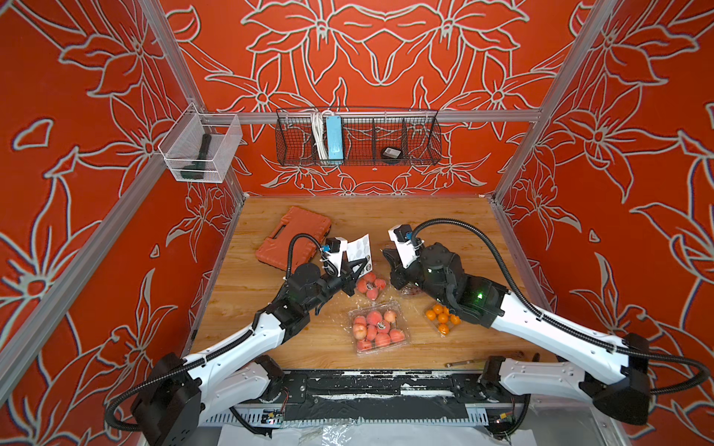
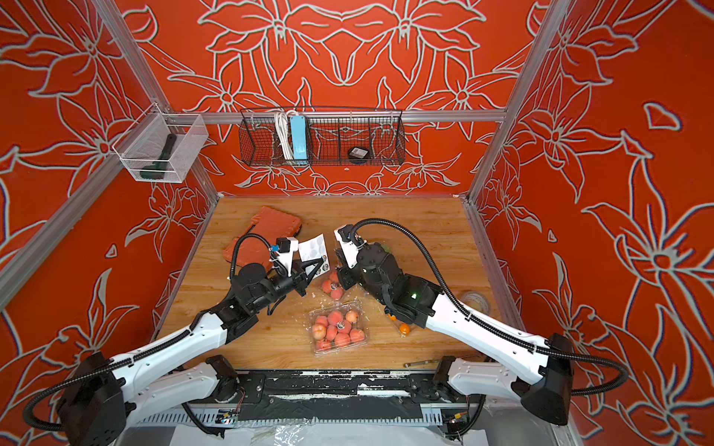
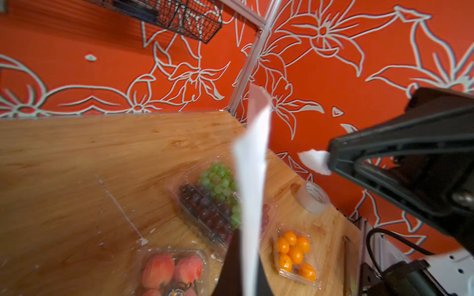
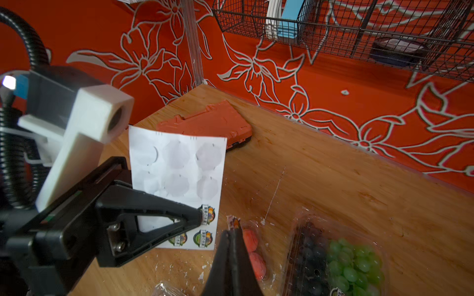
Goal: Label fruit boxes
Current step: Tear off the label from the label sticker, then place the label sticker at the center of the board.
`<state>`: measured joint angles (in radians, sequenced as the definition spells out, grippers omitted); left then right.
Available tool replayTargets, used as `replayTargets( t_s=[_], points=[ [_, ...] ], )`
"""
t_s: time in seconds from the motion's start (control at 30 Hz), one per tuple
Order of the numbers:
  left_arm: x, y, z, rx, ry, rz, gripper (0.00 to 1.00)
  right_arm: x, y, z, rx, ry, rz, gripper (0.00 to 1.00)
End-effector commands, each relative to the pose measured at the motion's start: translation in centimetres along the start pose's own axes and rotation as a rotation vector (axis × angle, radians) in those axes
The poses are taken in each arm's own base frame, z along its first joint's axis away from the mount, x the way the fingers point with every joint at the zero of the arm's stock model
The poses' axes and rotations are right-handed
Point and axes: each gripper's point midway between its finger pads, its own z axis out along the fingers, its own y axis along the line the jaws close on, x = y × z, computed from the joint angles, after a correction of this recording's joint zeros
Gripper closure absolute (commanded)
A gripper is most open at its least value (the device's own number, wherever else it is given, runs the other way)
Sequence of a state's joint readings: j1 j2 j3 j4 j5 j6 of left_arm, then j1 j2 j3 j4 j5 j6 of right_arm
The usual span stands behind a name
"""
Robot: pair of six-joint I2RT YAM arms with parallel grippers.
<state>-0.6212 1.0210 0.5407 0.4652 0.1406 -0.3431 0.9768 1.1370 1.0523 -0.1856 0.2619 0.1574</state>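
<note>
**Item 1.** Left gripper [image 4: 200,216]: fingers [image 4: 154,202] clamped on the lower part of a white sheet of round stickers [image 4: 177,166]. The sheet is held upright above the wooden worktop [image 1: 270,309]. Most rounds are peeled off, and printed ones remain in the bottom rows.

**Item 2.** Right gripper [image 3: 329,160]: fingers pressed together on a small white scrap [image 3: 313,161], just beside the sheet.

**Item 3.** 4 fruit boxes, all on the worktop:
- Clear plastic clamshell box of few peaches [image 1: 370,285], low between the 2 grippers.
- Clear clamshell box of many peaches [image 1: 376,328], nearer the robot base.
- Clear clamshell box of small oranges [image 1: 442,318], partly covered by the right arm.
- Clear clamshell box of green and purple grapes [image 3: 207,202], hidden under the right arm in both top views and crossed by the sheet in the left wrist view.

**Item 4.** Other things:
- Orange ribbed plastic tool case [image 1: 293,239], back left, behind the left arm.
- Roll of pale tape [image 3: 314,197], near the right edge.
- Black wire basket [image 1: 357,139], on the back wall.
</note>
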Motion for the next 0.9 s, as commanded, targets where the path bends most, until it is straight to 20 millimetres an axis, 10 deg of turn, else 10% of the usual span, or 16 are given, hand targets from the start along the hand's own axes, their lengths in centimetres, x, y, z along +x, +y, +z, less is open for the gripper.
replayTargets(
  t_s=[0.0, 0.33, 0.6, 0.87],
  points=[
    [2.0, 3.6, -0.9, -0.189, 0.070, -0.091, 1.00, 0.5, -0.6, -0.7, 0.024, 0.045, -0.005, 1.00],
    [16.0, 9.8, -6.6, -0.449, 0.363, -0.280, 0.93, 8.9, -3.3, -2.8, 0.129, 0.259, 0.104, 1.00],
    [18.3, 12.6, -8.9, -0.618, 0.420, -0.276, 0.86, 15.0, -5.4, -4.6, 0.238, 0.413, 0.184, 1.00],
    [16.0, 13.7, -10.3, -0.730, 0.339, -0.260, 0.10, 17.1, -7.8, -7.8, 0.376, 0.524, 0.198, 1.00]
  ],
)
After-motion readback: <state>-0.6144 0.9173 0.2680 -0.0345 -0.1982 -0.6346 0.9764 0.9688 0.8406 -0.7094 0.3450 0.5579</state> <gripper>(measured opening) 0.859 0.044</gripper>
